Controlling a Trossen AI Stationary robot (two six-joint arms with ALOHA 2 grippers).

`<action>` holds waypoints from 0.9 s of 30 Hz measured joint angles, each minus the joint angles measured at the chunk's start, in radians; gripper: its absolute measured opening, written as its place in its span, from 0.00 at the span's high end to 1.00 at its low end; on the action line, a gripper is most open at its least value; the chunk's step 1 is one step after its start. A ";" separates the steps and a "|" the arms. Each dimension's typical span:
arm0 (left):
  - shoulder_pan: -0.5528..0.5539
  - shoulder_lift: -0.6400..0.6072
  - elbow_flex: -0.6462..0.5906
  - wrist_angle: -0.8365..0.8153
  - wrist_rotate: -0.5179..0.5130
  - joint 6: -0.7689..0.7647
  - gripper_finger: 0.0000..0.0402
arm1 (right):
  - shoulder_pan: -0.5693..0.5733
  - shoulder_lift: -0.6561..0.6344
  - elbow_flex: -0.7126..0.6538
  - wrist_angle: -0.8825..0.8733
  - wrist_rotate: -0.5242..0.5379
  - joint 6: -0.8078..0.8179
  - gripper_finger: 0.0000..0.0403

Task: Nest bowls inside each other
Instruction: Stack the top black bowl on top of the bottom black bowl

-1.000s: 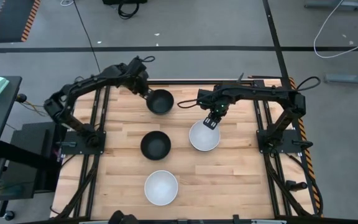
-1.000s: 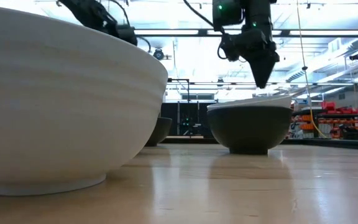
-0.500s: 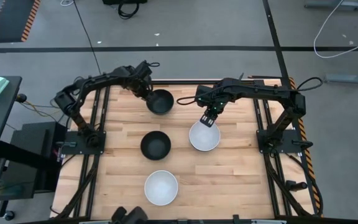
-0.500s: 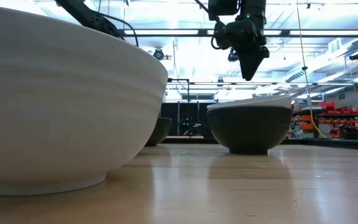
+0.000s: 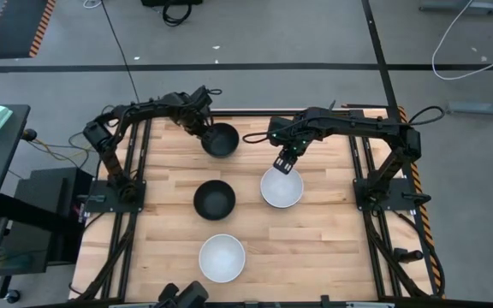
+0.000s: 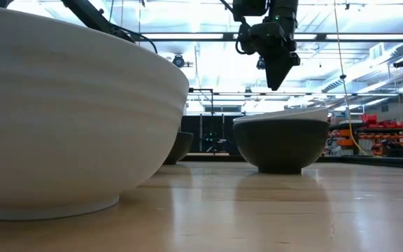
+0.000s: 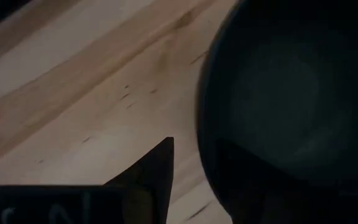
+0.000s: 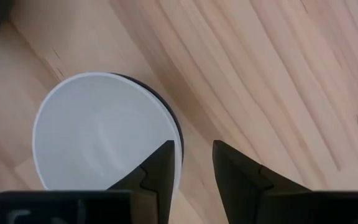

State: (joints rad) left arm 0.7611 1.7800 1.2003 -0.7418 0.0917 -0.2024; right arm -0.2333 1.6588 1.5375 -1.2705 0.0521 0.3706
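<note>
Two black bowls stand on the table in the high view, one at the far left (image 5: 221,139) and one in the middle (image 5: 215,199). A white bowl (image 5: 282,188) sits nested in a third black bowl, whose dark rim (image 8: 174,121) shows in the right wrist view. Another white bowl (image 5: 222,257) stands near the front edge. My right gripper (image 5: 284,162) hangs open above the nested white bowl's far rim, clear of it (image 6: 275,82). My left gripper (image 5: 202,128) is open at the far black bowl's left rim (image 7: 207,124). My left gripper has one finger (image 7: 160,168) outside the far black bowl's rim, with a strip of bare wood between them. The other finger is lost against the dark bowl, so I cannot tell whether the gripper touches it.
The wooden table top (image 5: 315,248) has free room at its near right and near left corners. Metal frame rails run along both sides (image 5: 366,214). The near white bowl fills the left of the low view (image 6: 68,119) and hides much behind it.
My right gripper has risen from just over the nested white bowl's far rim and shifted a little toward the table's left. My left arm has reached slightly closer to the far black bowl. No bowl has moved.
</note>
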 joint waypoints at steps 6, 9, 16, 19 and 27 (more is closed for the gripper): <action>-0.011 0.038 0.000 0.021 0.018 -0.023 0.71 | 0.003 0.000 0.000 0.006 0.000 0.003 0.71; -0.014 0.042 0.000 0.030 0.018 -0.028 0.74 | 0.022 0.000 0.000 0.005 -0.002 0.002 0.71; -0.015 0.030 0.000 0.058 0.018 -0.033 0.92 | 0.109 0.000 0.000 0.005 -0.010 0.002 0.77; -0.015 0.028 0.000 0.061 0.025 -0.042 0.97 | 0.151 0.000 0.000 0.005 -0.009 0.027 0.84; -0.030 0.026 0.093 -0.014 0.044 -0.024 0.97 | 0.225 0.000 -0.063 0.026 0.012 0.078 0.97</action>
State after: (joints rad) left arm 0.7309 1.8065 1.2935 -0.7554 0.1360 -0.2259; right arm -0.0080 1.6588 1.4741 -1.2443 0.0643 0.4485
